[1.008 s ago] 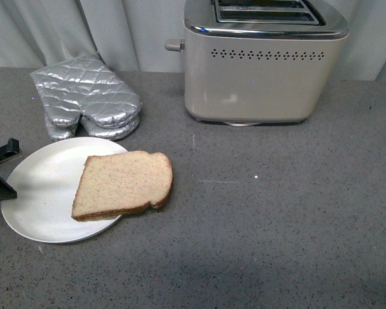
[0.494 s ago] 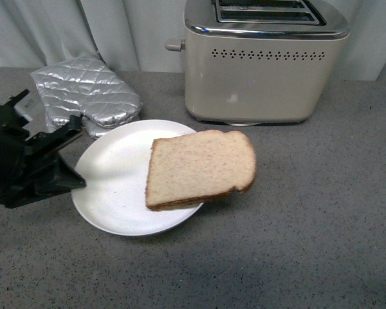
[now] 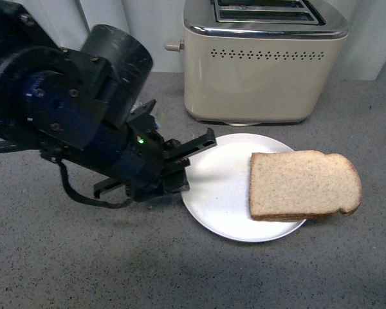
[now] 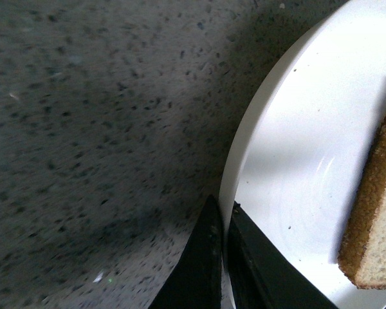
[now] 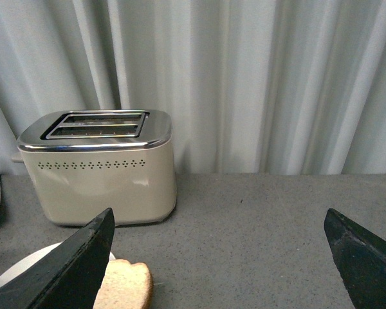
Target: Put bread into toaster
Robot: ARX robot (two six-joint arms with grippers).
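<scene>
The bread (image 3: 303, 184) lies on the right side of the white plate (image 3: 217, 188) and overhangs its right edge, in front of the beige toaster (image 3: 264, 64). My left gripper (image 3: 190, 164) is shut on the plate's left rim. In the left wrist view its dark jaws (image 4: 224, 226) pinch the plate (image 4: 289, 141) at its rim, with the bread (image 4: 381, 219) on the plate's far side. My right gripper (image 5: 219, 215) is open and holds nothing. It hangs over bare counter, facing the toaster (image 5: 100, 167), with the bread (image 5: 125, 284) beside one finger.
My left arm (image 3: 71, 109) fills the left half of the front view and hides what lies behind it. A pale curtain (image 5: 257, 84) hangs behind the toaster. Grey speckled counter (image 3: 276, 270) stretches in front of the plate. The toaster's two slots (image 5: 96, 123) face up.
My left gripper has dragged the plate and bread to the right, from the counter's left side to just in front of the toaster. The arm now covers the silver mitts.
</scene>
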